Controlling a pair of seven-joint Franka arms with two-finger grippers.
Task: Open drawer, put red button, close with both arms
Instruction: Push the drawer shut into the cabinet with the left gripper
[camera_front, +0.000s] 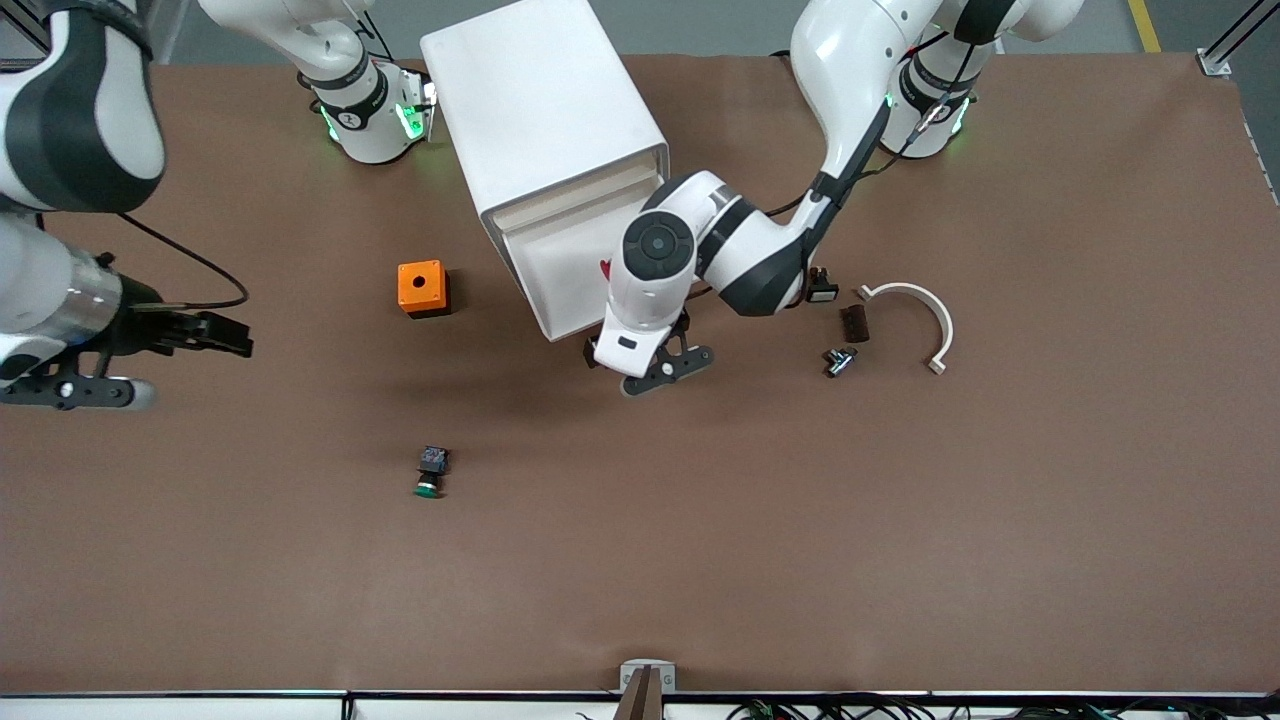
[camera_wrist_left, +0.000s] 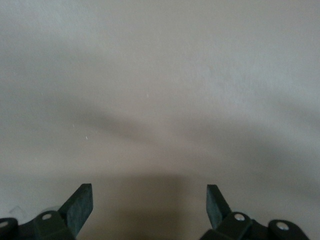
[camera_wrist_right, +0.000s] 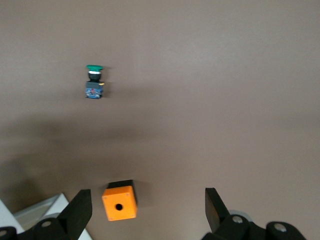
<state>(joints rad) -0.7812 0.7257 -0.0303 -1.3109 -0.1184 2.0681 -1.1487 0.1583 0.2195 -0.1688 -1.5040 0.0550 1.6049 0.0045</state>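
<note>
Brown tabletop (camera_front: 900, 520): the white boxy cabinet's shallow white drawer (camera_front: 560, 270) stands pulled out near the robots' edge (left gripper (camera_wrist_left: 149, 202) over it, fingers apart); right gripper (camera_wrist_right: 148, 210), also spread, is over the right arm's end of the table.

A: What type of site is shown?
B: A robotics lab. Two white arms (camera_front: 720, 240) are mounted along one edge of a brown-covered table (camera_front: 900, 520).
A: Supporting evidence?
B: Aluminium framing (camera_front: 1235, 40), yellow floor marking (camera_front: 1145, 25), and cables (camera_front: 800, 710) along the table's edge.
</note>
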